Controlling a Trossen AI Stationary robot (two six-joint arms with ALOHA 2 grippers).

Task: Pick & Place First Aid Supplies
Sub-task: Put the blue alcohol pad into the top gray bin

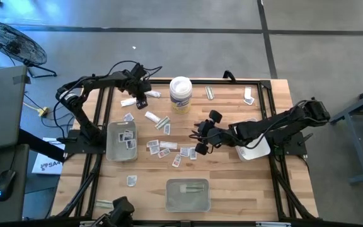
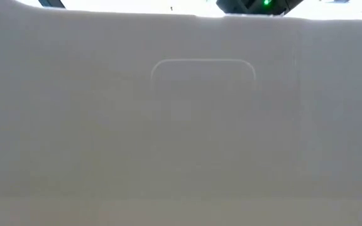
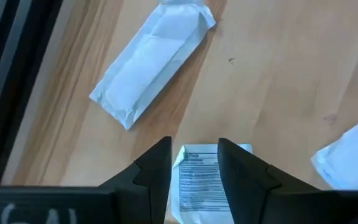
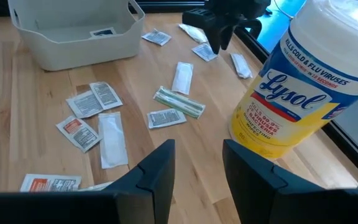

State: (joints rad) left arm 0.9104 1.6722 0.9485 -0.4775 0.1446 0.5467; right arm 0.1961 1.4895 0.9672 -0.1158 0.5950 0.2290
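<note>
Small white first aid packets (image 1: 169, 148) lie scattered on the wooden table, with more near the far left (image 1: 129, 101). My left gripper (image 3: 194, 165) hangs open at the far left, fingers pointing down on either side of a white packet with black print (image 3: 197, 183). The right wrist view shows that gripper (image 4: 219, 37) over the same packet (image 4: 205, 53). My right gripper (image 4: 197, 168) is open and holds nothing. It sits above the middle of the table (image 1: 200, 140), facing the packets and the white Lysol tub (image 4: 291, 81). My left gripper comes down from above over the printed packet (image 3: 197, 162), which shows face-up in the gap between the fingers. The fingers (image 3: 160, 168) cover the packet's sides, and I cannot tell whether they touch it.
A grey tray (image 1: 113, 151) with a few packets stands at the left, and another (image 1: 172, 202) at the near edge. A white container (image 1: 257, 152) lies under the right arm. A long white wrapper (image 3: 151, 62) lies beside the left gripper. A pale surface (image 2: 181, 125) fills the low view.
</note>
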